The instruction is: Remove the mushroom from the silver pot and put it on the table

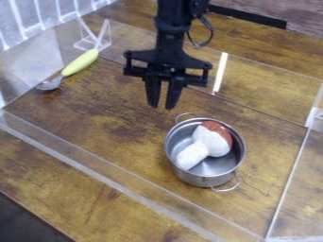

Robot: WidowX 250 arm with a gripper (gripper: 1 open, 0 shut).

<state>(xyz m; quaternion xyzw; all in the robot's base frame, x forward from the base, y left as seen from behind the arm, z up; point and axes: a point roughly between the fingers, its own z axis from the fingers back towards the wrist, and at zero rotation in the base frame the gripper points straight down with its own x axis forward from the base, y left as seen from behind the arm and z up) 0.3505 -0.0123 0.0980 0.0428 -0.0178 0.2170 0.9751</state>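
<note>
Dark brown wood planks make up the counter (94,137), with the grain plainly seen and clear strips laid across it. The mushroom (207,146) is sitting inside the silver pot (206,153), tipped over on its side, with the white stem aimed toward the near left and the reddish-brown cap up at the far right. 2 wire loop handles are seen on the pot, 1 on the far left side and 1 on the near right.

As for the fingers (163,98), they're held up beyond the pot and a bit to the left, apart from the mushroom. A small gap is left between the 2 tips, so slightly open, and nothing is gripped. Off to the far left, a silver spoon with a yellow-green handle is lying.
</note>
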